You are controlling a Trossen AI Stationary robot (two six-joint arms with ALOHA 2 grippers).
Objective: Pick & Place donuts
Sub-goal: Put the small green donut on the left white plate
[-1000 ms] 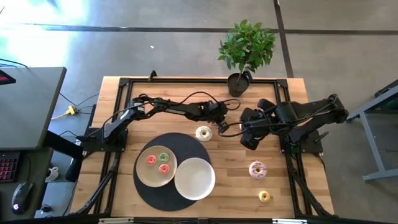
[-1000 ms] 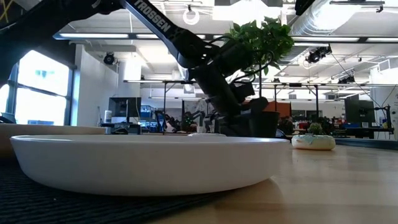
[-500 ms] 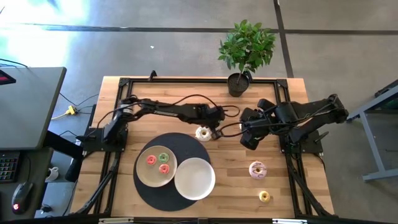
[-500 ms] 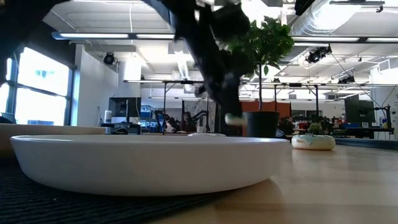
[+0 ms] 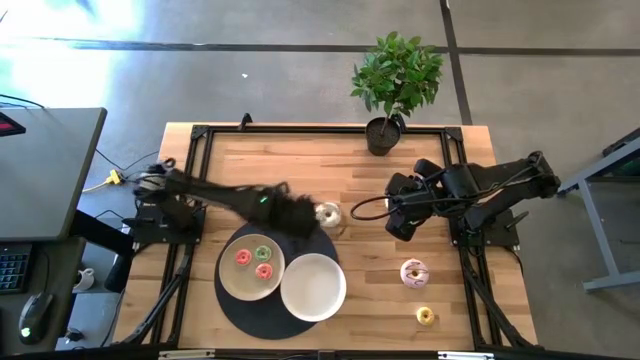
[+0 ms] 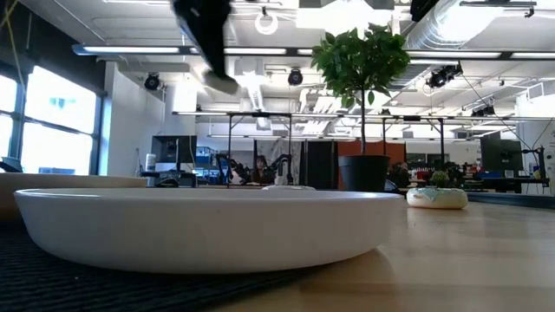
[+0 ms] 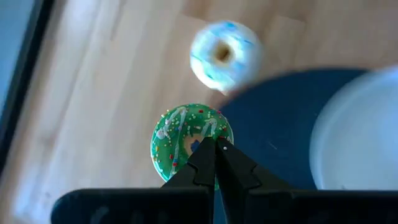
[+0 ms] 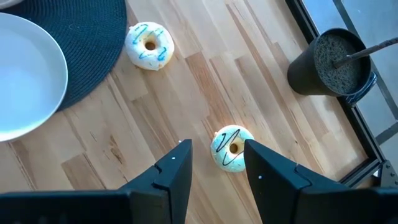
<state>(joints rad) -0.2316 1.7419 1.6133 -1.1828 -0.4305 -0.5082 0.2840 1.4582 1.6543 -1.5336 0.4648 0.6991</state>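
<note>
My left gripper (image 7: 214, 144) is shut on a green donut with white drizzle and sprinkles (image 7: 180, 138). In the high view it (image 5: 297, 213) is blurred above the far edge of the dark round mat (image 5: 238, 310), next to a cream donut with blue drizzle (image 5: 327, 214). It is high up in the low view (image 6: 208, 35). My right gripper (image 8: 216, 146) is open and hovers above a second cream donut (image 8: 232, 148) without touching it. Three small donuts lie on the beige plate (image 5: 228, 281). A pink donut (image 5: 414, 272) and a yellow donut (image 5: 425, 316) lie flat on the wood. My left gripper pinches the green donut's ring (image 7: 198, 140) between its two shut fingers, beside the donut's hole, coming from above and pointing down. The donut is lifted clear of the table and lies roughly flat under the fingertips. How far back it sits I cannot tell.
An empty white plate (image 5: 313, 287) sits on the mat beside the beige plate. A potted plant (image 5: 393, 85) stands at the table's far edge, its dark pot (image 8: 333, 59) close to my right gripper. Black frame rails run along the table's sides.
My left gripper has risen from table height and drawn back toward the table's left and near side, from beside the right gripper to above the mat's far edge, carrying the green donut. The right arm has kept still.
</note>
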